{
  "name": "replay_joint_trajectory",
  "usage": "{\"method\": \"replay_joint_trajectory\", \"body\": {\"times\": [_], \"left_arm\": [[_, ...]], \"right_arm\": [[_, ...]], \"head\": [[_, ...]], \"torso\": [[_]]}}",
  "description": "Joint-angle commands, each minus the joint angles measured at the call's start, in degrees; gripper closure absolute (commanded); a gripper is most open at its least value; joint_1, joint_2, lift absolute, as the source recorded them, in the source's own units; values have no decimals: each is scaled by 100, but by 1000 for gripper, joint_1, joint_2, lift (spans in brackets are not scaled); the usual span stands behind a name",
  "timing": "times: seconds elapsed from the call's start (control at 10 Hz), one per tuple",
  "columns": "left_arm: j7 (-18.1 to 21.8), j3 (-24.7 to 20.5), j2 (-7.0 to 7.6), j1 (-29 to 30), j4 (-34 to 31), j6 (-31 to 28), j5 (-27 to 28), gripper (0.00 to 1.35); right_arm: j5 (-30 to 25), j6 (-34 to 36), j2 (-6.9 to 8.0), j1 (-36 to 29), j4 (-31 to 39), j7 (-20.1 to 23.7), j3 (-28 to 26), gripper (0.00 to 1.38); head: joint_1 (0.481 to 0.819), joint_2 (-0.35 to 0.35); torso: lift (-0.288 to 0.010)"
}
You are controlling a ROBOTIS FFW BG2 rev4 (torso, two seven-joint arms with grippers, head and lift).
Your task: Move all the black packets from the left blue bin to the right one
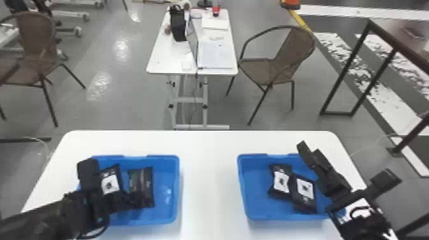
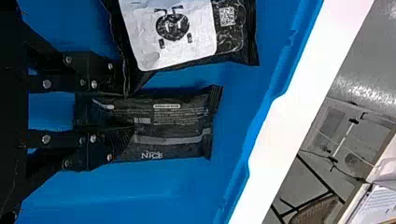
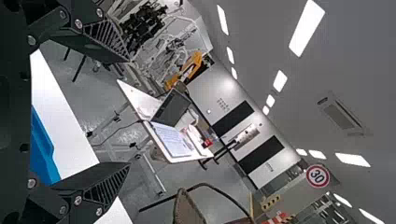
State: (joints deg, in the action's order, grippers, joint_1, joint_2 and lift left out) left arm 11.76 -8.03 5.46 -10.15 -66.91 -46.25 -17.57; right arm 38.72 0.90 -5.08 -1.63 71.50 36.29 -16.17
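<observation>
Looking on from nearby, I find the black left gripper (image 2: pixel 127 112) down in the left blue plastic bin (image 1: pixel 167 198), at one end of a flat black packet with a grey stripe (image 2: pixel 173 121); it is closing on that packet. Just beside lies a black packet with a white label (image 2: pixel 175 35). Both are left to move. Across the white table (image 1: pixel 209 185), the right blue plastic bin (image 1: pixel 260 194) holds two white-labelled black packets (image 1: pixel 281 182), one partly overlapping the other. The black right gripper (image 3: pixel 129 112) is at that bin's outer side, its fingers spread, nothing between them. By my count the job is about half done, unless the left arm hides more.

The striped packet is shiny and soft-looking, with small pale print and a crimped end. Its neighbour looks plumper, wrinkled around a dark round emblem on its label.
</observation>
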Motion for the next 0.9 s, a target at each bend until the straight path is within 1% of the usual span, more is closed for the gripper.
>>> {"method": "replay_joint_trajectory", "body": {"times": [0.0,0.1,0.2,0.3,0.5,0.6,0.7,0.8], "left_arm": [[195,38,43,30,47,125,51,1207],[599,29,78,39,91,284,201,1208],[1039,65,104,127,56,600,218,1208],[1373,3,104,285,-208,732,139,1208],[1917,-120,104,777,-1025,732,-72,1208],[2427,-129,104,865,-1148,899,-212,1208],[3113,-120,122,839,-1140,1277,-45,1208],[3649,-23,113,681,-1069,1646,368,1208]], "right_arm": [[65,7,25,-13,-22,1,0,248],[65,16,43,-13,-22,10,0,248],[74,16,43,-30,-13,27,0,248],[92,25,51,-30,-13,53,0,248],[171,33,69,-39,4,106,53,248],[206,42,78,-66,57,115,97,248],[215,95,69,-30,57,133,229,249],[206,236,69,40,13,168,334,249]], "head": [[695,-83],[695,-84],[695,-89],[695,-93],[695,-102],[695,-107],[695,-111],[695,-121]], "torso": [[0],[0],[0],[0],[0],[0],[0],[0]]}}
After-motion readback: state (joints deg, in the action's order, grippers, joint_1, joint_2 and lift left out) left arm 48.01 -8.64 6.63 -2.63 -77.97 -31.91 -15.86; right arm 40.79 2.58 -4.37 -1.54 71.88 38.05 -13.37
